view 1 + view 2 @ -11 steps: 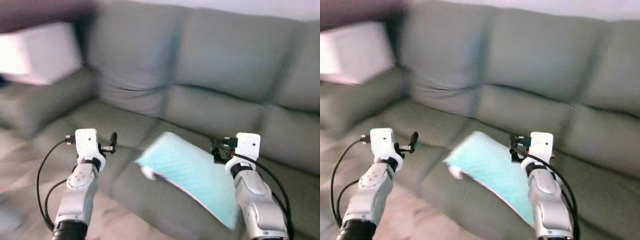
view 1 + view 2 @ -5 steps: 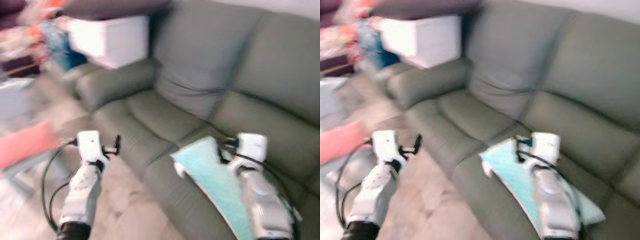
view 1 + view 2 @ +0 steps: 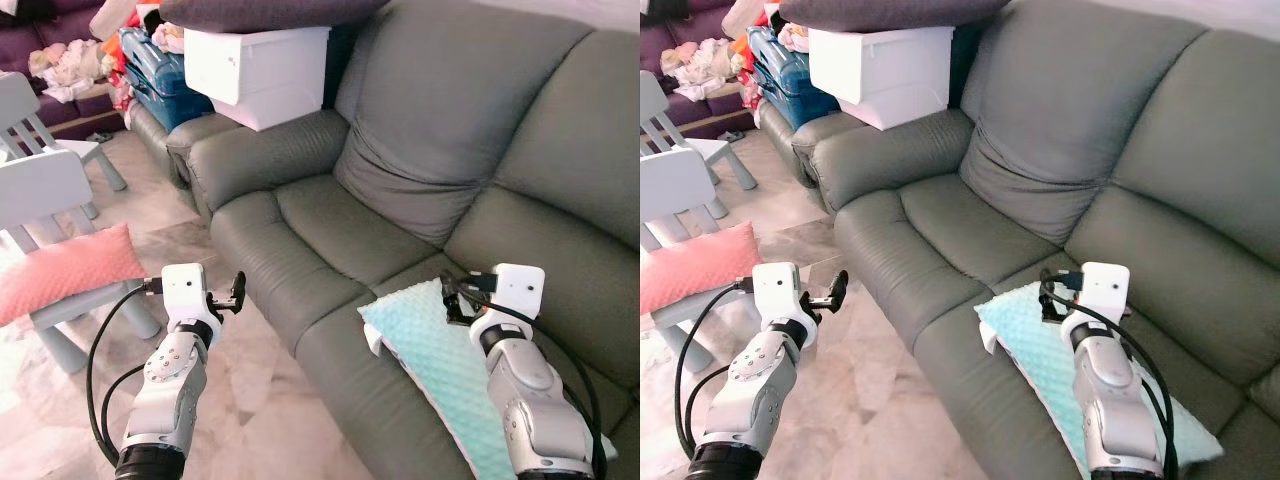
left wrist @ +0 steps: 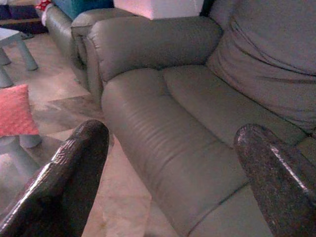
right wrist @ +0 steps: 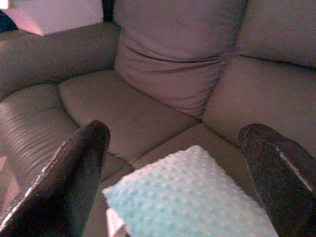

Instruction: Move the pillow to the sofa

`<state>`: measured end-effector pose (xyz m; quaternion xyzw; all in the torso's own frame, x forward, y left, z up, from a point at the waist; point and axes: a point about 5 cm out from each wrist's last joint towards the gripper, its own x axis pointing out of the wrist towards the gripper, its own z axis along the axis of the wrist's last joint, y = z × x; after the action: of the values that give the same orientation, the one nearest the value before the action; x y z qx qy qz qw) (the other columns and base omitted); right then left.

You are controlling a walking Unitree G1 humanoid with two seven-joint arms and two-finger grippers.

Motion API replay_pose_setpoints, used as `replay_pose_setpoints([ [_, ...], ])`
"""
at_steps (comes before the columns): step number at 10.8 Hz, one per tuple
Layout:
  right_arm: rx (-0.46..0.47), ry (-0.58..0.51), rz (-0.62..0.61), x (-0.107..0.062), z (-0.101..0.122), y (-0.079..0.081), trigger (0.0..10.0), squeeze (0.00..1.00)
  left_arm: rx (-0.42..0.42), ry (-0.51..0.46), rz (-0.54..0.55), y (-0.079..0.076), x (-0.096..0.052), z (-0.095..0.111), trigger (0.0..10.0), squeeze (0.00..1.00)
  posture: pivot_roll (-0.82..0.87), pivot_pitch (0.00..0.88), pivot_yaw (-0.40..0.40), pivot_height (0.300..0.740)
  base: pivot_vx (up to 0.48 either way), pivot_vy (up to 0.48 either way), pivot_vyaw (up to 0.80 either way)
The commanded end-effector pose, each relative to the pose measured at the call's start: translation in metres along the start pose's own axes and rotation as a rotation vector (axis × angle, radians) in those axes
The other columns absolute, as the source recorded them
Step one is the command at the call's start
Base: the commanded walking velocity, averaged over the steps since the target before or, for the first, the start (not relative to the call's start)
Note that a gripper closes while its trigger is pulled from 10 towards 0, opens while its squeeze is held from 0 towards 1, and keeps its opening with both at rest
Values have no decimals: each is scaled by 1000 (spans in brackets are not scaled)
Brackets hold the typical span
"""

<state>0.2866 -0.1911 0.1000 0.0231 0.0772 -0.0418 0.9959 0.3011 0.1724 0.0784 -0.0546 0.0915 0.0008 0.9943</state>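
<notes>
A light blue dimpled pillow lies flat on the seat of the grey-green sofa, near its front edge. My right gripper hovers just above the pillow's back part, open, with nothing between its fingers; the right wrist view shows the blue pillow below the spread fingers. My left gripper is open over the floor in front of the sofa's left seat. A pink pillow rests on a small grey chair at the left.
A white storage box under a dark cushion sits behind the sofa's armrest, beside a blue case. A pale child's chair and a heap of clothes stand at the left. Tiled floor lies before the sofa.
The whole picture has swung left and sharpened, so the camera turned. The blue pillow stays on the seat, and both arms keep the same pose.
</notes>
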Motion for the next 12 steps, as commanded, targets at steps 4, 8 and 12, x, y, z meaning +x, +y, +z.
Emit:
replay_pose_setpoints([
  [4,16,-12,31,2,2,10,10000,0,-1,2,12,7,0,2,10000,0,-156,22,26,740,0,468,0],
  [8,25,-17,29,2,3,10,10000,0,-1,-1,8,7,0,3,10000,0,-156,27,28,740,0,468,0],
  [12,32,-23,36,3,4,11,10000,0,0,4,9,7,-1,2,10000,0,-152,22,24,740,0,469,0],
])
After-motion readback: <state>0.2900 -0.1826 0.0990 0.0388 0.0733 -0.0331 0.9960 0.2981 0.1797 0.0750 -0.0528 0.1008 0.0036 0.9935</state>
